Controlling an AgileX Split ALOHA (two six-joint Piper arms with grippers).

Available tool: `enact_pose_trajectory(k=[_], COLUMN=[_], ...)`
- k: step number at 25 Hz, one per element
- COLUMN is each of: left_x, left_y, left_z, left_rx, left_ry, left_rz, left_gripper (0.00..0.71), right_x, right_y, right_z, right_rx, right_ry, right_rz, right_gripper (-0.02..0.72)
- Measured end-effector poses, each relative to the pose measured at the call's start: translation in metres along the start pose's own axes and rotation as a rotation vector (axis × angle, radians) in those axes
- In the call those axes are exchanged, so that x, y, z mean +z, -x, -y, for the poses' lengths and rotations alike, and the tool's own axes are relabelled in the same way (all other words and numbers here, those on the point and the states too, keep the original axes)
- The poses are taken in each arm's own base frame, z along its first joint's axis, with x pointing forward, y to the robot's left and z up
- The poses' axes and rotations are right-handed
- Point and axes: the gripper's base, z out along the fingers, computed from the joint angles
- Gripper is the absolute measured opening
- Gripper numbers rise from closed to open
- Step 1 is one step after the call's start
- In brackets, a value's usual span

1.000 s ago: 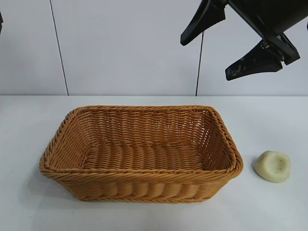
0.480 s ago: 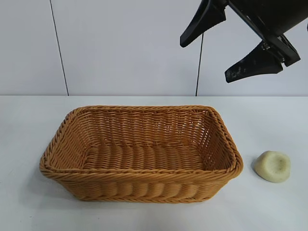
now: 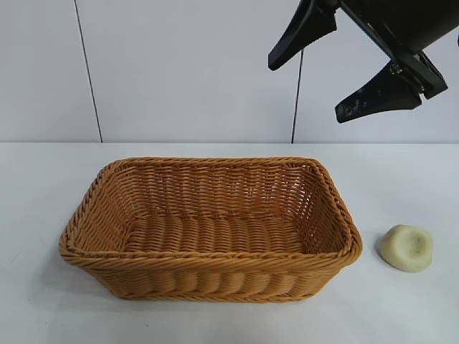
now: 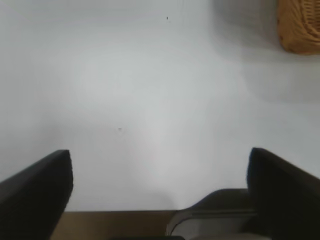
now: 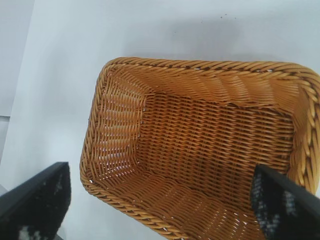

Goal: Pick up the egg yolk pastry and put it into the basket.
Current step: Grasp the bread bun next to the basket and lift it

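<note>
The right gripper (image 3: 337, 68) hangs high above the table (image 3: 43, 179), its two black fingers (image 3: 373, 97) spread wide apart with nothing between them. Below it and slightly toward the left arm's side sits the basket (image 3: 211, 276), a rectangular woven wicker container in orange-tan with sloping sides and a braided rim; in the right wrist view the basket (image 5: 200, 150) fills the space between that gripper's fingertips (image 5: 35, 205), and its interior holds nothing. The egg yolk pastry (image 3: 406, 248) lies on the table well below the right gripper, just beside the basket's outer end wall but not touching it (a narrow strip of white surface separates the two). The pastry is a small pale cream-yellow lump with a shallow dimple facing upward. No part of the right gripper touches the pastry or the basket. The left gripper (image 4: 160, 170) does not appear in the exterior view; in the left wrist view its fingers (image 4: 35, 195) stand wide apart over bare white table (image 4: 150, 90), holding nothing, with one corner of the basket (image 4: 300, 25) visible well ahead of it and off to one side.
</note>
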Motion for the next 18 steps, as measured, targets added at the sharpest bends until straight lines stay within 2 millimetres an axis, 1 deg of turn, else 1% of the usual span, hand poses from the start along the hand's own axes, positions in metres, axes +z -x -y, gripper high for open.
enact_pose_trajectory(k=[7,12,16,18], left_x=[-0.009,-0.024,-0.026,-0.026], left_y=[-0.006,-0.017,-0.019,-0.019], left_z=[-0.001,-0.001,-0.001,-0.001], left_rx=[-0.04,-0.037,-0.037,-0.037], left_ry=[0.048,0.045,0.045,0.045], left_rz=[0.07,0.196,0.208,0.208], left_gripper=[0.678,0.678,0.678,0.678], right_x=[0.0,0.0,0.0,0.0], right_y=[0.0,0.0,-0.001,-0.002], right_z=[0.0,0.0,0.001,0.004], right_rx=[0.0,0.0,-0.013,-0.037], right_ry=[0.0,0.0,-0.01,-0.041], right_rz=[0.0,0.0,-0.009,-0.027], right_gripper=[0.695,0.695,0.695,0.695])
